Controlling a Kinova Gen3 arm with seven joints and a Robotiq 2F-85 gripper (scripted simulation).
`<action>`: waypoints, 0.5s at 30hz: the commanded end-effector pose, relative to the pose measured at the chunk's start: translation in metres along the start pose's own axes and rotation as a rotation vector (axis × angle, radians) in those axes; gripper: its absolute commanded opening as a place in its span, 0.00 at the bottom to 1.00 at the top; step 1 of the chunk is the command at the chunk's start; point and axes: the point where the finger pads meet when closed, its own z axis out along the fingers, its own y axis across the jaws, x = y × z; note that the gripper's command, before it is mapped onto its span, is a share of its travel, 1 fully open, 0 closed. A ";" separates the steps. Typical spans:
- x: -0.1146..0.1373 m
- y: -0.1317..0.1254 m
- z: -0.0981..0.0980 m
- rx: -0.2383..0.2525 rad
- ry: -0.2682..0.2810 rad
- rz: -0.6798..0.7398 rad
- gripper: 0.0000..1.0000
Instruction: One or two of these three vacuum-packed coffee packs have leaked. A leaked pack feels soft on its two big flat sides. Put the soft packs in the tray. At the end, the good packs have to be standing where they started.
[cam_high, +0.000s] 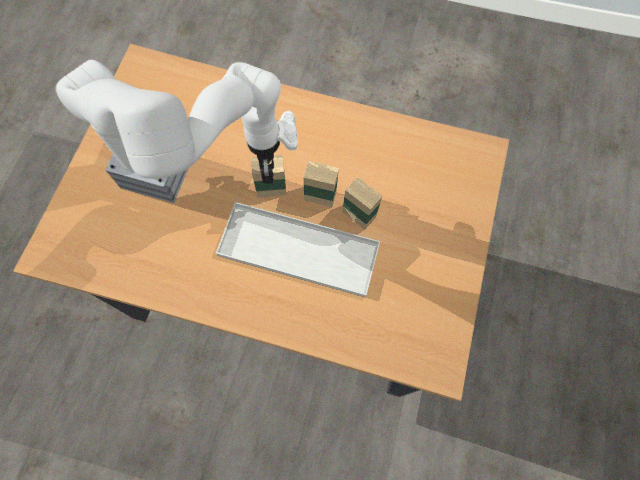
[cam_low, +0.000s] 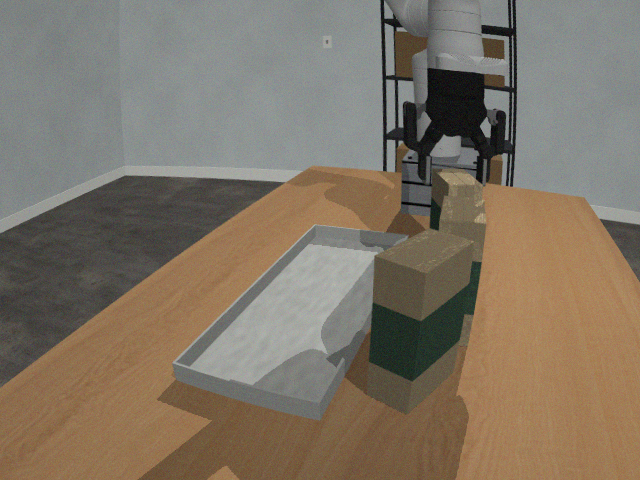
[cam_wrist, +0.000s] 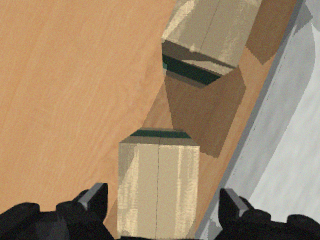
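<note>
Three tan coffee packs with dark green bands stand upright in a row behind the tray. The left pack is under my gripper (cam_high: 267, 171). The middle pack (cam_high: 320, 181) and the right pack (cam_high: 361, 200) stand apart from it, and the right one is turned at an angle. In the wrist view my open gripper (cam_wrist: 162, 203) has a finger on each side of the left pack's (cam_wrist: 159, 187) top, with a gap on both sides. The middle pack (cam_wrist: 216, 16) is ahead. In the exterior view the gripper (cam_low: 453, 175) straddles the far pack (cam_low: 454, 183).
The grey tray (cam_high: 298, 248) lies in front of the packs and holds nothing; it also shows in the exterior view (cam_low: 289, 315). The arm's base (cam_high: 147, 180) stands at the table's left. A black shelf (cam_low: 398, 87) stands behind the table.
</note>
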 end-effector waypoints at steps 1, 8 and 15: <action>-0.002 -0.004 0.007 0.006 -0.007 -0.007 0.81; -0.002 -0.004 0.016 0.006 -0.007 -0.007 0.81; -0.002 -0.004 0.017 0.006 -0.007 -0.007 0.81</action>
